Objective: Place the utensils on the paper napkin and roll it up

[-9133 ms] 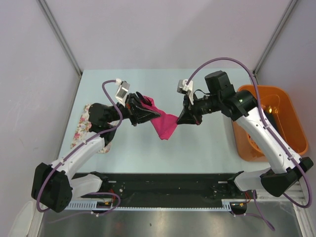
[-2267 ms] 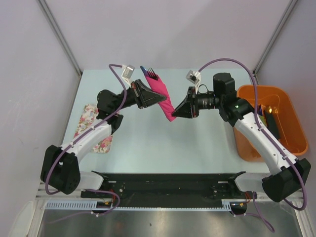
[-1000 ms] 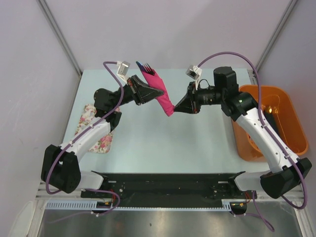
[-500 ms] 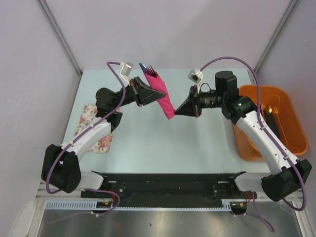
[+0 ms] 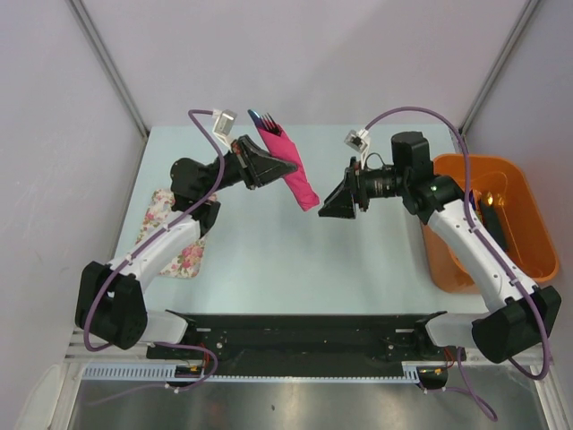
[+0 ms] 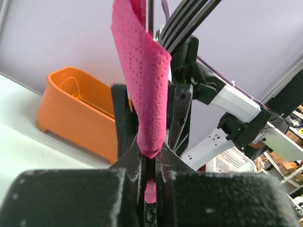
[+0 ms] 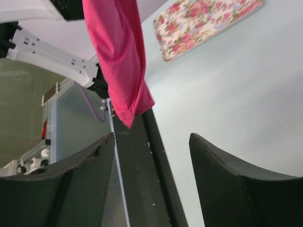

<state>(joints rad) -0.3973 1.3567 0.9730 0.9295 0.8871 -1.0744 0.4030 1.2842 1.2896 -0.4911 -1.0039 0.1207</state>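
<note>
Your left gripper (image 5: 286, 167) is pinched tight on the paper napkin (image 5: 301, 190), a soft, dotted pink roll held up over the tabletop's (image 5: 269, 260) middle. The thin, dark utensils (image 5: 267, 122) poke out the top. Your right gripper (image 5: 328, 204) has just let go and backed off, and its jaws stand apart.
</note>
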